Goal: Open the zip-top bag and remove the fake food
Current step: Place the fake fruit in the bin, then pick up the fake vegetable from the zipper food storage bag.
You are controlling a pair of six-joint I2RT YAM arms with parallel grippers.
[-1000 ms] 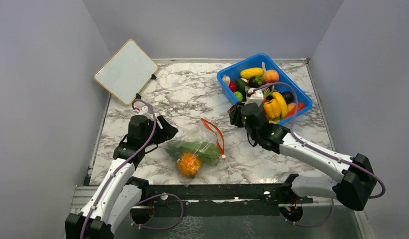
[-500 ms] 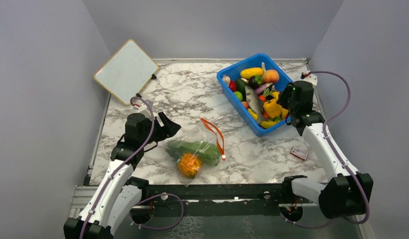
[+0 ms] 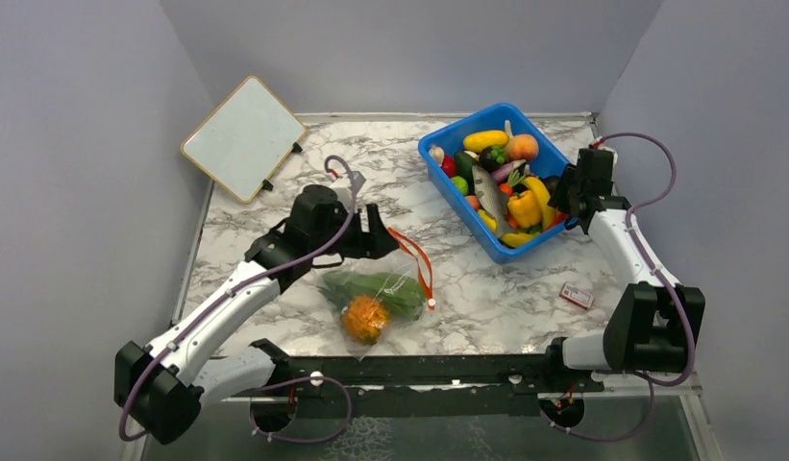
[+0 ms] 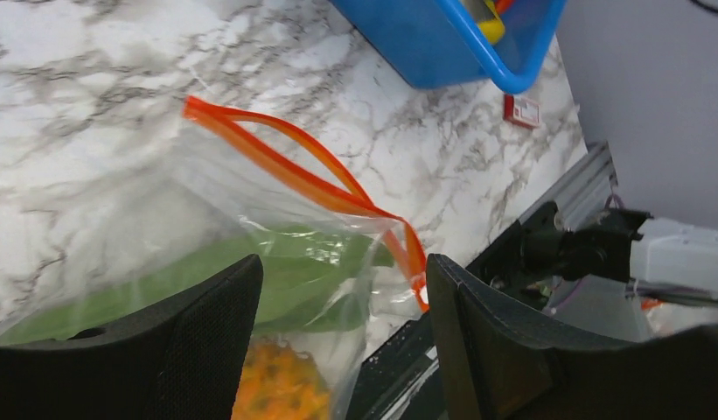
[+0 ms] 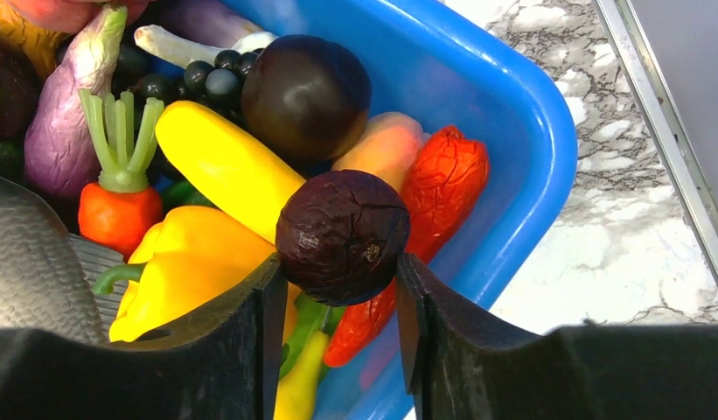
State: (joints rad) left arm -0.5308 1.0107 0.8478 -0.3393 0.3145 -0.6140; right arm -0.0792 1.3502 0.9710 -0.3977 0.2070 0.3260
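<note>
A clear, crinkly plastic zip-top bag [image 3: 376, 298] lay by the middle of the near edge of the worktop [image 3: 323, 192], holding a green toy leaf [image 3: 371, 286] and an orange toy pineapple [image 3: 365, 317]; the left fingers [image 4: 180, 350] hung apart just beside its red-orange zip strip [image 3: 414, 257]. The film looked light, soft and slippery, so the stiffer strip seemed the best hold. At the far right corner, the right fingers [image 5: 206, 367] were clamped on a dark wrinkled plastic fruit [image 5: 342, 232] above a blue plastic bin [image 3: 438, 163].

One zip-top bag [image 3: 376, 288]; one blue bin [image 3: 459, 206]; one whiteboard [image 3: 243, 137]
</note>
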